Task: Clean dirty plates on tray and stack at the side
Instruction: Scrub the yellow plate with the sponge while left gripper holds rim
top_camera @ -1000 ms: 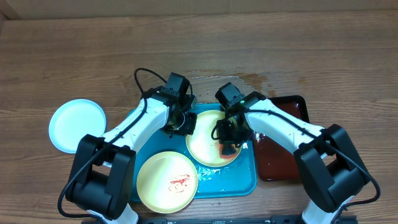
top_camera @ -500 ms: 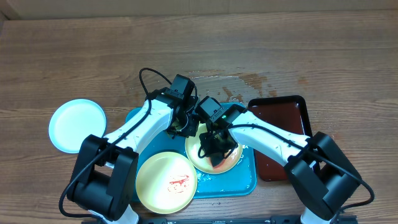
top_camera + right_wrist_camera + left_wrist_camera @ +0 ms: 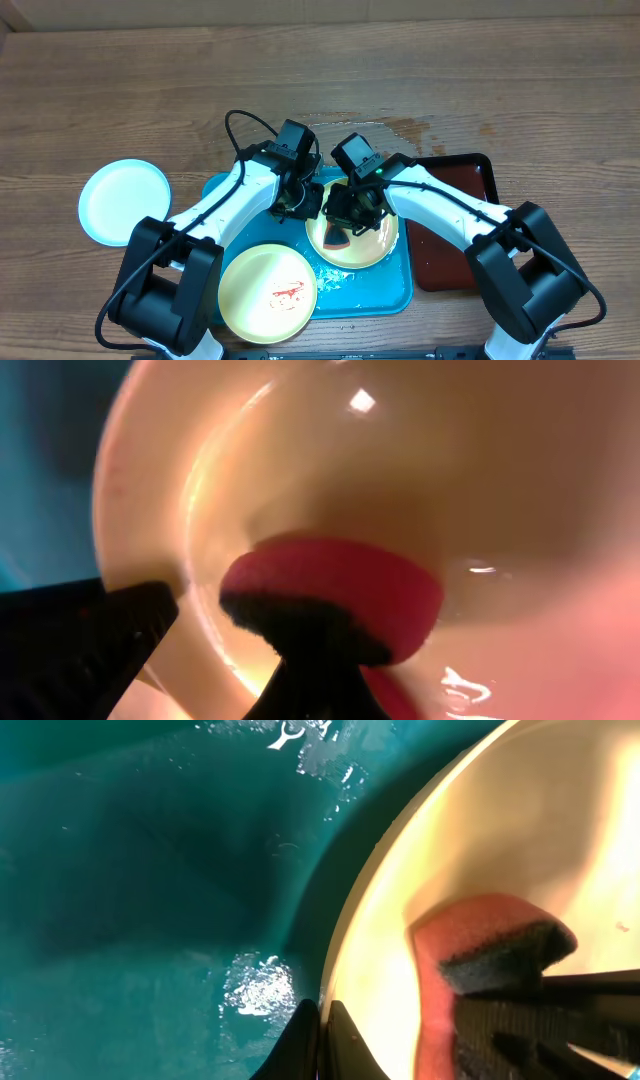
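Both arms angle inward; left claw (image 3: 304,207) nips the plate (image 3: 372,246) at its rim; right claw (image 3: 346,220) grips the sponge (image 3: 335,240).

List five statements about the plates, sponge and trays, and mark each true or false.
1. The right hand presses a red sponge onto the far yellow plate. True.
2. The white plate lies in the blue tray. False: the white plate lies on the table, left of the blue tray.
3. The left hand pinches the far yellow plate's rim. True.
4. The near yellow plate is clean. False: the near yellow plate bears a red smear.
5. The dark tray sits left of the blue tray. False: the dark tray sits to its right.
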Controlling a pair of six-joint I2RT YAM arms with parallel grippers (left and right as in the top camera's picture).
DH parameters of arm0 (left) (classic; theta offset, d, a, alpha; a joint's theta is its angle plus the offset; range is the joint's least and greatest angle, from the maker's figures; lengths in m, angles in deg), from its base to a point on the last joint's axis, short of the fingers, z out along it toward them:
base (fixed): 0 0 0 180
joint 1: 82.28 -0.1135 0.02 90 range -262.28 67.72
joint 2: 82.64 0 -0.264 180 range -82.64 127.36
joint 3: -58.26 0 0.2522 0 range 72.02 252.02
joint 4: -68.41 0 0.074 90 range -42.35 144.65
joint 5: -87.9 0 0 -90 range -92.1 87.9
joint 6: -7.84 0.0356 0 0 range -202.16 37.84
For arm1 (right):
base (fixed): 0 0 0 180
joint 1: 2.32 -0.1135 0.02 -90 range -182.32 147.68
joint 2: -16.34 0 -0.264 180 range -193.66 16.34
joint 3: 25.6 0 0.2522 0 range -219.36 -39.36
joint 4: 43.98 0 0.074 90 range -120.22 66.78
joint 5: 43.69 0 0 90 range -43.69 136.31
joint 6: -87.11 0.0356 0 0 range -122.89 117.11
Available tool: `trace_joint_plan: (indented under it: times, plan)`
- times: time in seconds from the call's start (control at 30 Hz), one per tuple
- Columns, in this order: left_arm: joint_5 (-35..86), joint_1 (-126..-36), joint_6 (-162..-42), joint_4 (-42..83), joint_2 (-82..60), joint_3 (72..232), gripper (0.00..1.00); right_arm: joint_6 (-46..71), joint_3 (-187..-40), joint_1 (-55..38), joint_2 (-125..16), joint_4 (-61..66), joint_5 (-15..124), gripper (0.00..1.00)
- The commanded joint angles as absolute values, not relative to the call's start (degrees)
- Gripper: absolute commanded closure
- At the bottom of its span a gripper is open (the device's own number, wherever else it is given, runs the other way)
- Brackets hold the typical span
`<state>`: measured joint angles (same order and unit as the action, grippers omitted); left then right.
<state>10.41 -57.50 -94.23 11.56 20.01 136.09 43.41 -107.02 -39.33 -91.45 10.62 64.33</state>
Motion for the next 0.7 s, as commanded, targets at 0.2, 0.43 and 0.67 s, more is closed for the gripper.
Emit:
trace_joint_plan:
  times: [0.2, 0.43, 0.67]
  plan:
    - [12.75, -56.74, -95.06, 11.29, 18.83, 137.08, 0.96, 44.33, -106.83, -35.94, -92.09, 24.58, 44.66, 0.96]
    - [12.51, -56.76, -95.04, 11.34, 18.83, 137.08, 0.96, 38.74, -106.83, -34.74, -92.09, 26.07, 41.40, 0.96]
    - [12.51, -56.76, -95.06, 11.27, 18.83, 137.08, 0.96, 36.86, -106.85, -34.74, -92.09, 15.67, 41.20, 0.96]
